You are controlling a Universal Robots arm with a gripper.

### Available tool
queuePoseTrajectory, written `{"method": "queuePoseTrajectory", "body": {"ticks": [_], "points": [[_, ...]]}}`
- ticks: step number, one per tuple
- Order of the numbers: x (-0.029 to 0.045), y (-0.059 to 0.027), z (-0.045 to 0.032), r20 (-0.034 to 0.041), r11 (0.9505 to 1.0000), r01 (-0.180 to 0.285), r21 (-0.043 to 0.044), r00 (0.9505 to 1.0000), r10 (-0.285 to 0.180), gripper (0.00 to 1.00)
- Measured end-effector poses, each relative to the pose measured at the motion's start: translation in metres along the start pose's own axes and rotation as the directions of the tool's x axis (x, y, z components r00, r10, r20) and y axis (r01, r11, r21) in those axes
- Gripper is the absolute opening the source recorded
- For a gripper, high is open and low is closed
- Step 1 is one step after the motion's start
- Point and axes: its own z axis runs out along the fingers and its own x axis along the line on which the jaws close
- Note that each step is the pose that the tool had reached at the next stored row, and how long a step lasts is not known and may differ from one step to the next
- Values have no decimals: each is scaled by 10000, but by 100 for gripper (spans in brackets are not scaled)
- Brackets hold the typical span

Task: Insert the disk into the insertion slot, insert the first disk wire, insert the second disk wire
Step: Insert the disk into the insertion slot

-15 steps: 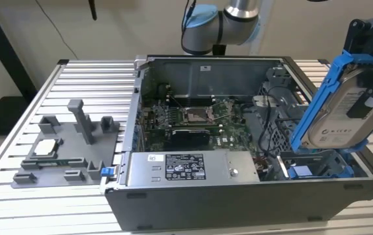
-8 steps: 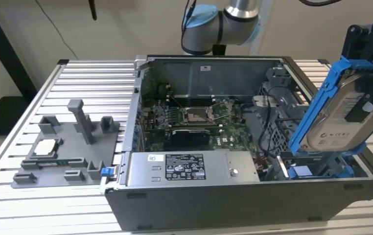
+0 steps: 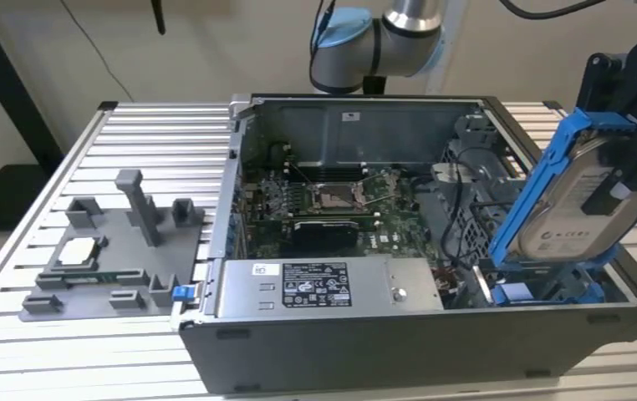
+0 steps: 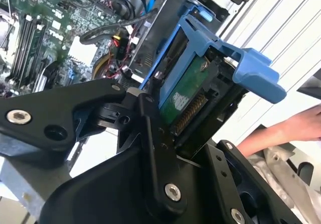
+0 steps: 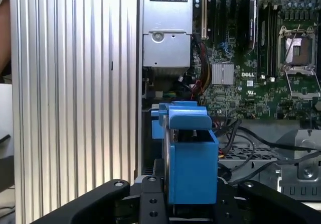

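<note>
The claw (image 3: 606, 194) is gripping the disk (image 3: 569, 209) — its black jaws are clamping across the flat faces, w/ the blue carrier framing the silver body & white label. In the exterior view the disk is standing steeply tilted at the exterior view's right. Its upper end is leaning further toward that side. Its lower end is reaching down into the open PC case (image 3: 408, 355), over the insertion slot (image 3: 469, 230) in the case's near corner. Can't tell whether the lower edge is inside the bay or just hanging at its mouth; more blue plastic is showing right below it.

In the second wrist view the claw (image 4: 185, 133) is holding the disk (image 4: 186, 91) w/ its green circuit-board side & connector row facing the camera, and the carrier's blue tab is sticking out past the drive. A person's hand (image 4: 293, 128) is lying off to one side, apart from the disk.

In the first wrist view the disk (image 5: 190, 169) is sitting edge-on between the arms of the claw (image 5: 190, 201) — perforated grey metal & loose black cables (image 5: 261, 146) are lying just beyond it.

Inside the case the mobo (image 3: 335, 200) is lying flat, w/ the PSU box (image 3: 330, 288) running along the near wall. A grey fixture tray (image 3: 107, 259) w/ upright posts is sitting on the slatted metal surface (image 3: 51, 192), just beside the case at the exterior view's left.
</note>
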Motion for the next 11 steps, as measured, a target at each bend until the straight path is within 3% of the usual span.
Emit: {"method": "queuePoseTrajectory", "body": {"ticks": [11], "points": [[10, -65, 99, 30, 10000, 2, -1, 10000, -2, 0]]}}
